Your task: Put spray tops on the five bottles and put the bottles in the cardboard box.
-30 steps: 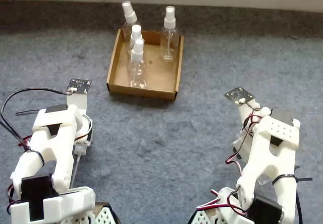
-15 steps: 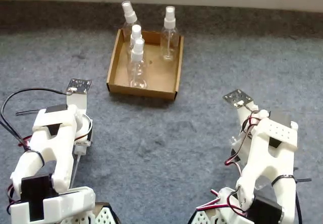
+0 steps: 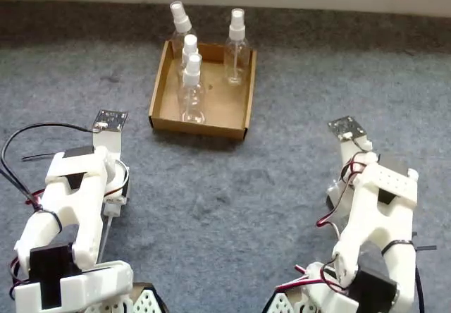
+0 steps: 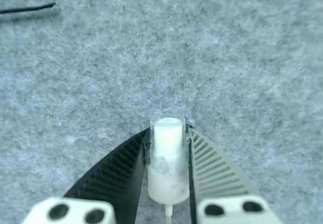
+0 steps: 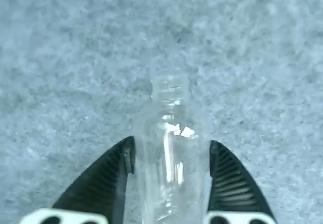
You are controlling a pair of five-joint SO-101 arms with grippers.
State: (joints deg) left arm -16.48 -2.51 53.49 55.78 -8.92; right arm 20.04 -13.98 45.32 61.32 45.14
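Observation:
In the left wrist view my left gripper [image 4: 168, 132] is shut on a white spray top [image 4: 167, 158] with a clear cap, held just above the carpet. My right gripper [image 5: 171, 143] is shut on a clear bottle [image 5: 170, 133] whose threaded neck is bare and points away from the wrist. From above, the left arm [image 3: 77, 193] is at the front left and the right arm [image 3: 377, 193] at the front right. The cardboard box [image 3: 163, 121] lies at the back centre. Several clear bottles with white spray tops [image 3: 192, 87] stand in it.
One capped bottle [image 3: 180, 24] stands at the box's far left corner; I cannot tell whether it is inside. Black cables [image 3: 35, 131] loop beside the left arm. Grey carpet [image 3: 232, 186] lies open between the arms and the box.
The right arm's wrist has turned slightly and come down a little, and its gripper has shut on the bottle. The left arm has kept still.

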